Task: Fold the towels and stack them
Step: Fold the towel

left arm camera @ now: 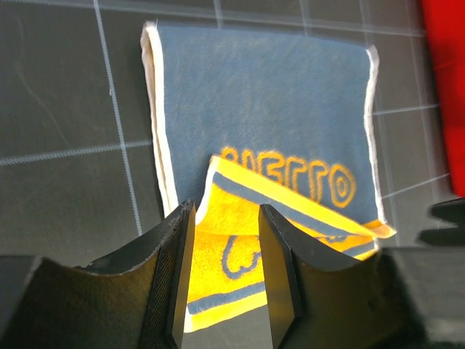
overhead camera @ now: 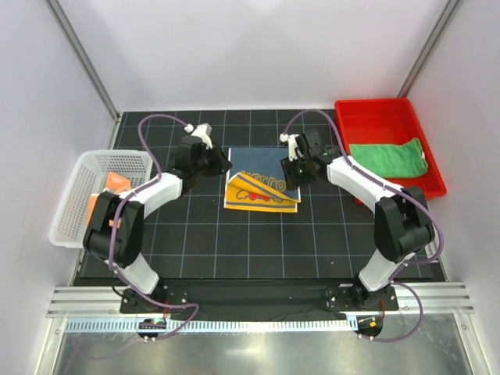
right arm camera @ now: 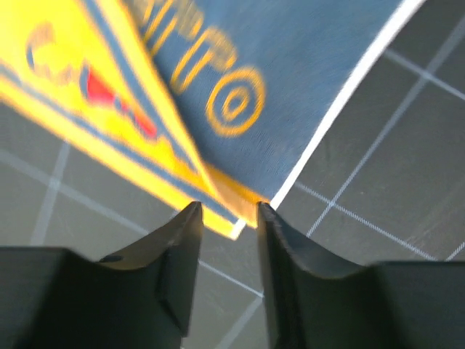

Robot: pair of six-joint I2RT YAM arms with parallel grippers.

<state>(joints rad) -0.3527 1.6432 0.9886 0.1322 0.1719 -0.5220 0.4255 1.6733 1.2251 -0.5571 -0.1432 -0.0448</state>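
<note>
The yellow-orange towel (overhead camera: 262, 187) with dark blue edging lies mid-table, its near half folded askew over the blue back side (left arm camera: 261, 109). My left gripper (overhead camera: 223, 164) hovers at its far left edge, open, with yellow cloth (left arm camera: 227, 240) showing loose below the gap between its jaws (left arm camera: 227, 211). At the far right edge my right gripper (overhead camera: 291, 168) is open too (right arm camera: 228, 207), a folded corner of the towel (right arm camera: 240, 87) just beyond its tips. A green towel (overhead camera: 388, 156) lies bunched in the red bin. An orange-patched towel (overhead camera: 117, 182) sits in the white basket.
The red bin (overhead camera: 367, 105) stands at the back right, the white basket (overhead camera: 74, 187) at the left edge. The black gridded mat (overhead camera: 250, 242) covers the table between the arm bases and the towel. White walls close in the back and sides.
</note>
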